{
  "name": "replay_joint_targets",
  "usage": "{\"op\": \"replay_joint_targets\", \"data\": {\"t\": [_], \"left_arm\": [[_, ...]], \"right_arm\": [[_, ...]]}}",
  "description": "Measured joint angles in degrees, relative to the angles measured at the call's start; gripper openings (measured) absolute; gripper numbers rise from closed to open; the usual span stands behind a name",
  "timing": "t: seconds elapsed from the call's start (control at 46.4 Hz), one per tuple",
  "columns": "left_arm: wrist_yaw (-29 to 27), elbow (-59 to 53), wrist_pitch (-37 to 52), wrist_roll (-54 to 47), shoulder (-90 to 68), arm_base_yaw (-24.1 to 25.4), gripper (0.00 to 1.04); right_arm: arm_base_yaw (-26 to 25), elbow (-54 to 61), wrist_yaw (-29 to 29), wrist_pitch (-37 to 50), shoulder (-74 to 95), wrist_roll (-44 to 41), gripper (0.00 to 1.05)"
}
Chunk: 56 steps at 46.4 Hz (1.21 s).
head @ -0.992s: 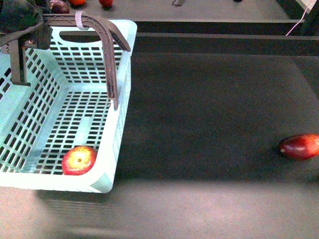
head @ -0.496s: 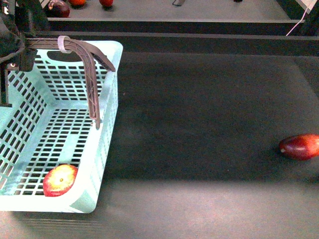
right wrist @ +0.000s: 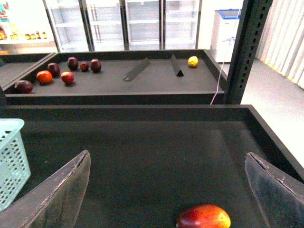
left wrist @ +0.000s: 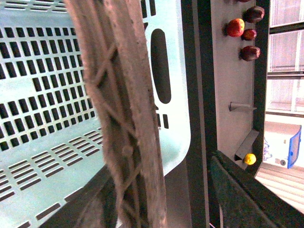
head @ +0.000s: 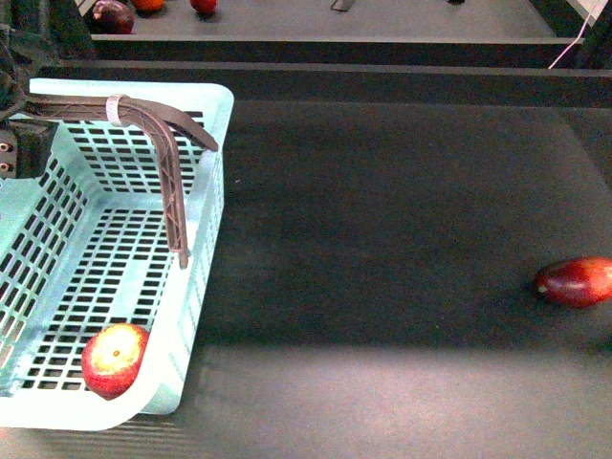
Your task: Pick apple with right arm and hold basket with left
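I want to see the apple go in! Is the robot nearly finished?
Nearly. The apple already lies in the near corner of the basket. The left tool is by the basket's handle at the picture's edge; its grip can't be seen. The right tool is open and empty above the dark shelf. Little seems left.

1. This is a shop, of the grocery or supermarket kind.
2. Glass-door refrigerator cabinets (right wrist: 142, 23) line the back wall, and shelves with bottles (right wrist: 19, 34) show at one end.
3. A chest freezer (right wrist: 227, 29) with a white body stands by the wall.
4. Fruit lies loose on wide dark display trays (right wrist: 142, 76): red and dark fruits (right wrist: 66, 71) and a yellow one (right wrist: 193, 61).
5. A pale plastic shopping basket (head: 206, 258) with swing handles sits on the near display surface (head: 402, 239).
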<state>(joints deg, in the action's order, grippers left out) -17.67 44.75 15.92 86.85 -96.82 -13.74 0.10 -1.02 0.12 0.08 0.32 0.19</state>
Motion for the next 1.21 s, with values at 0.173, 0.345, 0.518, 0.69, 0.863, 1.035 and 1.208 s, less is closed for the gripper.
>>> {"op": "replay_joint_targets", "data": {"t": [0.173, 0.345, 0.518, 0.69, 0.863, 1.035, 1.208], "left_arm": [[-3.0, -3.1, -4.9, 0.1, 8.2, -1.1, 0.89], [-10.1, -5.8, -14.7, 0.8, 20.1, -2.4, 0.98], [-10.6, -5.8, -15.2, 0.4, 23.0, -3.0, 0.98], [5.7, -23.8, 28.8, -48.0, 24.9, 0.9, 0.66], [8.9, -31.0, 34.1, -80.0, 33.1, 4.6, 0.30], [11.6, -36.5, 31.1, -85.4, 41.2, 7.4, 0.03], [17.3, -40.2, 25.7, -86.0, 49.9, 12.4, 0.03]], "right_arm": [[0.0, 0.0, 0.0, 0.0, 0.0, 0.0, 0.96], [0.0, 0.0, 0.0, 0.0, 0.0, 0.0, 0.96], [0.0, 0.0, 0.0, 0.0, 0.0, 0.0, 0.96], [0.0, 0.0, 0.0, 0.0, 0.0, 0.0, 0.96], [0.0, 0.0, 0.0, 0.0, 0.0, 0.0, 0.96], [0.0, 0.0, 0.0, 0.0, 0.0, 0.0, 0.96], [0.0, 0.0, 0.0, 0.0, 0.0, 0.0, 0.96]]}}
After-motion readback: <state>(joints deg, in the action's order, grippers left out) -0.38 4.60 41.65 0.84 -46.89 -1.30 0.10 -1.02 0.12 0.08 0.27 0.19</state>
